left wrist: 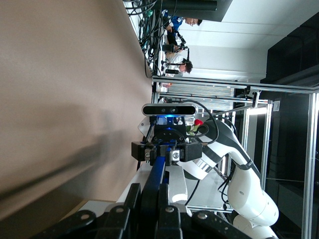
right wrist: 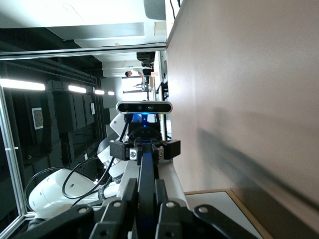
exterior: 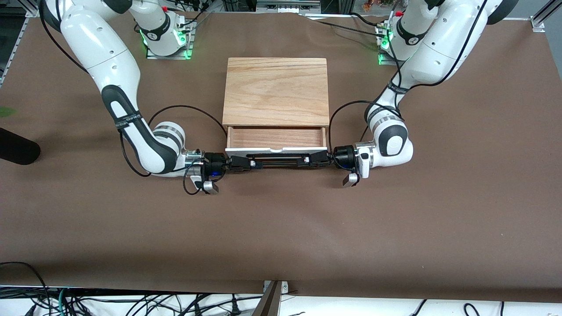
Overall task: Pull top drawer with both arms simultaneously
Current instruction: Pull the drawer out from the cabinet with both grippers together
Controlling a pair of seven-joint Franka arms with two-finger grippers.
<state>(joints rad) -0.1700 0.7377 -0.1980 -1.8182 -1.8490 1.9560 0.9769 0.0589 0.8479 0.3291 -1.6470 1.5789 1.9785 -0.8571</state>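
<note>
The top drawer [exterior: 276, 138] stands part-way out of the cabinet, its light wood bottom showing between the cabinet's top board and the white front panel [exterior: 276, 150]. The black bar handle [exterior: 279, 162] runs along the panel. My left gripper [exterior: 307, 160] is shut on the handle at the left arm's end, and my right gripper [exterior: 253, 164] is shut on it at the right arm's end. In the left wrist view the fingers [left wrist: 132, 195] clamp the bar [left wrist: 156, 172]. In the right wrist view the fingers [right wrist: 130, 191] clamp the bar [right wrist: 146, 167].
The cabinet's light wood top board [exterior: 275, 90] lies between the two arm bases. A dark rounded object [exterior: 17, 147] sits at the right arm's end of the table. The brown table surface [exterior: 281, 228] stretches toward the front camera, with cables under its front edge.
</note>
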